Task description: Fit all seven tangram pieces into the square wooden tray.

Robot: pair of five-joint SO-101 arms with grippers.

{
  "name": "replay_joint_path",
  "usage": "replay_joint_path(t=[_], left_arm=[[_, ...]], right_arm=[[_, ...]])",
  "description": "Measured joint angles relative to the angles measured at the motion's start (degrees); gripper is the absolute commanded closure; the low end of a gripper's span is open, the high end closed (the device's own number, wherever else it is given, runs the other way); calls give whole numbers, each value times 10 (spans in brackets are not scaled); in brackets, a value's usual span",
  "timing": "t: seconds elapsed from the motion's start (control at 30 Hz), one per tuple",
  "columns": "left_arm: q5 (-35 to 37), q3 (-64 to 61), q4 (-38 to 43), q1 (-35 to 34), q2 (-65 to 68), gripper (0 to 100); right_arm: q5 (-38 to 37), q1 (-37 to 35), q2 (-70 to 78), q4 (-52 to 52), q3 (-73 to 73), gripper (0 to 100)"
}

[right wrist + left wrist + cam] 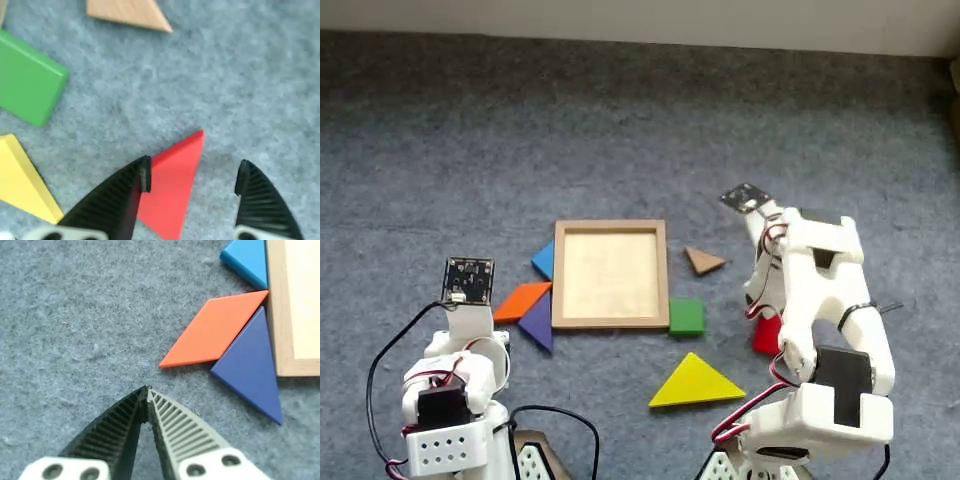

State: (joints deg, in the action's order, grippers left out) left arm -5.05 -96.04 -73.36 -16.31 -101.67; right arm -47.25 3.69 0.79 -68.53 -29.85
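Lower left of the high view, the left gripper (146, 395) sits pressed together, likely parked. Lower right, the right gripper (194, 175) is spread over the red triangle (172, 185) — seemingly lined up to pinch it; its sharp tip points away from the wrist, long axis slanting across the gap. Mid-frame, the tray (611, 323) holds nothing yet
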Motion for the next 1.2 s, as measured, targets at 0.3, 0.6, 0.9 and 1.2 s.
replay_joint_path(t=[0.3, 0.6, 0.9, 1.2], left_arm=[[0, 0, 0, 0, 0, 992], [0, 0, 0, 0, 0, 992], [0, 0, 0, 0, 0, 992], [0, 0, 0, 0, 0, 992]], right_arm=[[0, 1, -13, -92, 14, 728], [0, -13, -260, -66, -169, 724], [8, -20, -305, 40, -290, 634], [62, -22, -153, 48, -212, 594]])
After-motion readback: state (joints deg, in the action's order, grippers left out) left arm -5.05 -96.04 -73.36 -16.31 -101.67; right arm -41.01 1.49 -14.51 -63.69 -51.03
